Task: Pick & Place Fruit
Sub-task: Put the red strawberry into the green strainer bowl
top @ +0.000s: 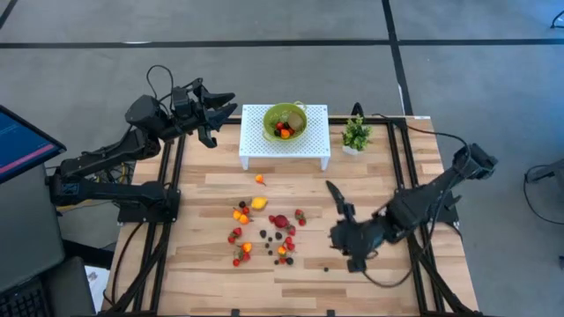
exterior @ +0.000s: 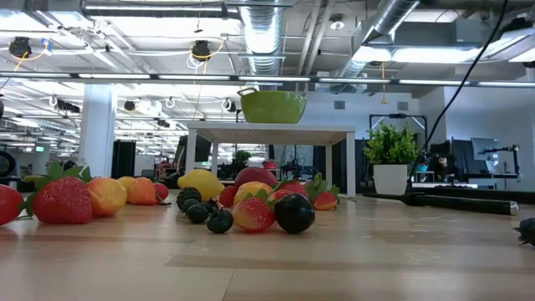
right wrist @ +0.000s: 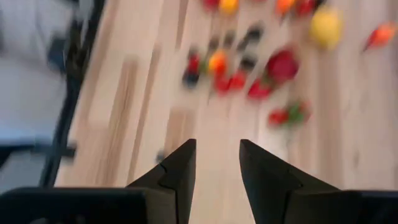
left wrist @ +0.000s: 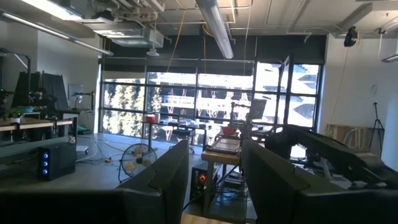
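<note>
Green bowl [top: 285, 121] holding fruit [top: 283, 130] — right end effector [top: 351, 253] part-open, empty.

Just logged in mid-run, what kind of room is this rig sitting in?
Probably an open lab or workshop in an office building: exposed ceiling ducts, other benches with gear behind, tall windows. The wooden table holds toy fruit.

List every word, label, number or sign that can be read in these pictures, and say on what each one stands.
None can be read.
The monitor left of the table shows coloured bands only; any text on it is too small to read.
The green bowl, the white stand and the potted plant bear no visible lettering.
</note>
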`<state>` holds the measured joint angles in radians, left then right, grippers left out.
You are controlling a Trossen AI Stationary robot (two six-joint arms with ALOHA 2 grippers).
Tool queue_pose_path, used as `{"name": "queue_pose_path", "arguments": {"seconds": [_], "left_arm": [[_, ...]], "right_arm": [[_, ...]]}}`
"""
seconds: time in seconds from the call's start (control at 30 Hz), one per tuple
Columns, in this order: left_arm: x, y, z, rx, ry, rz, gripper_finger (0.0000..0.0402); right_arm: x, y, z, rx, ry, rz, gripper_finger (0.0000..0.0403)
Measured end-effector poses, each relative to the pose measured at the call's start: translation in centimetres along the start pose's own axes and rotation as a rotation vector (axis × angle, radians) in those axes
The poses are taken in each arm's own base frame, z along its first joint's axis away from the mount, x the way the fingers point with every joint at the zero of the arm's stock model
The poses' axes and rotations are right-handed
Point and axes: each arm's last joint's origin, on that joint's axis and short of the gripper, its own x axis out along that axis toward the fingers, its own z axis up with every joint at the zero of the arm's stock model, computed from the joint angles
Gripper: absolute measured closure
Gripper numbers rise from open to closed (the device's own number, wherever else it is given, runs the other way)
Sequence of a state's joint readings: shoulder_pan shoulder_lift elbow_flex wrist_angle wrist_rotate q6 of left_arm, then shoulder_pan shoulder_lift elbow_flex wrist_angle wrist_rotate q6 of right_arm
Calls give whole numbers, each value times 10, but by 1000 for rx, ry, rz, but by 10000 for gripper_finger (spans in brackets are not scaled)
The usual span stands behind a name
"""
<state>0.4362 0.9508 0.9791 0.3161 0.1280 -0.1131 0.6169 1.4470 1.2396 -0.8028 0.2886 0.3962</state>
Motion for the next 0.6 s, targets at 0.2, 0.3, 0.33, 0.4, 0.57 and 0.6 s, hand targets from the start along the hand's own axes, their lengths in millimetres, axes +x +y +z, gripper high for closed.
{"name": "queue_pose_path", "arguments": {"seconds": [0.2,0.3,0.33,0.4,0.57,0.6], "left_arm": [[0,0,0,0,0,0,259],[0,0,0,0,-1,0,259],[0,0,0,0,-1,0,259],[0,0,0,0,0,0,259],[0,0,0,0,-1,0,259],[0,0,0,0,0,0,259]], "right_arm": [[13,33,-26,-28,162,-18,285],[22,47,-35,-37,204,-28,285],[25,51,-38,-41,216,-30,285],[32,60,-43,-52,240,-37,285],[52,80,-59,-100,319,-32,285],[56,83,-62,-112,333,-33,285]]}}
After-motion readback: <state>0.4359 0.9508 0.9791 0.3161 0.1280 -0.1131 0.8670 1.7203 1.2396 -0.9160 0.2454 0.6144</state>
